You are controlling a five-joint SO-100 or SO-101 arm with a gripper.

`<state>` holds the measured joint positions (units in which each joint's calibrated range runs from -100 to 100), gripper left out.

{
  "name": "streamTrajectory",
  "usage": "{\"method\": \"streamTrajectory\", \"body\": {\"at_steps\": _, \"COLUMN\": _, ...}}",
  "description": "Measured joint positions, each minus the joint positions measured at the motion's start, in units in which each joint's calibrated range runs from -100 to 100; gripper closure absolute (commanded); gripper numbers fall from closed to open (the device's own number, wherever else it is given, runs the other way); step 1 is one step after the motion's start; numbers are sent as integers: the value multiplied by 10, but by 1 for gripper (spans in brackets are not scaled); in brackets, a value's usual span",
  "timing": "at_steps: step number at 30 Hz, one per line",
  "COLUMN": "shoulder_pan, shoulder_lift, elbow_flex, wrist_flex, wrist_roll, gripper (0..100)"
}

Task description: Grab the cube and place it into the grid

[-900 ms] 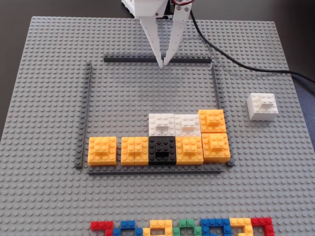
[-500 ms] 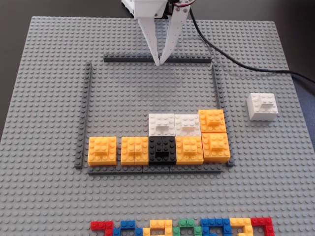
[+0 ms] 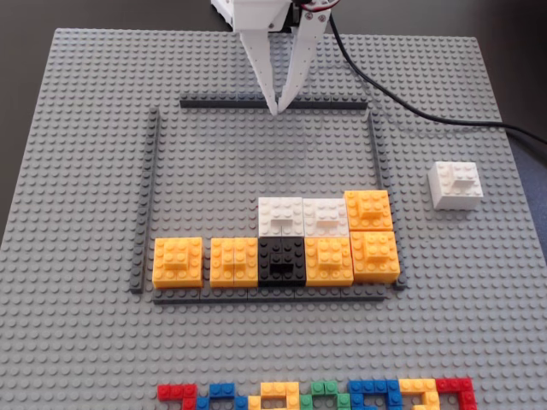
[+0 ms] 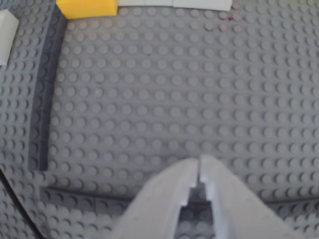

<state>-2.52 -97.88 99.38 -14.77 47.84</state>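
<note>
Cube: the cube point(image 3: 455, 184) is seen in the fixed view lying flat on the baseplate point(image 3: 77, 342), right of the grid point(image 3: 154, 196) and well apart from it.
Cube's axis: being square, it shows no long axis; its sides are turned slightly against the stud rows, and its raised plate sits toward the far right corner.
Grid: the grid's far strip runs left to right, the side strips toward the camera.
Inside the grid: orange blocks point(image 3: 178, 261), a black block point(image 3: 282, 260) and two white blocks point(image 3: 302, 215) are packed along the near strip.
Fingers: the fingers point(image 3: 275, 108) are closed tip to tip on nothing, above the far strip; the wrist view shows the same point(image 4: 199, 172).
Front edge: coloured bricks point(image 3: 316, 395) are lined up.
</note>
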Motion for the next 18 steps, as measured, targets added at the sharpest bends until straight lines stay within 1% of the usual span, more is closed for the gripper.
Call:
{"method": "streamTrajectory", "body": {"at_steps": 12, "shoulder_pan": 0, "shoulder_lift": 0, "elbow_flex": 0, "wrist_flex": -12, "wrist_roll": 0, "gripper": 100}}
{"method": "streamTrajectory", "body": {"at_steps": 18, "shoulder_pan": -3, "shoulder_lift": 14, "elbow_flex": -38, "wrist_flex": -18, "wrist_roll": 0, "gripper": 100}}
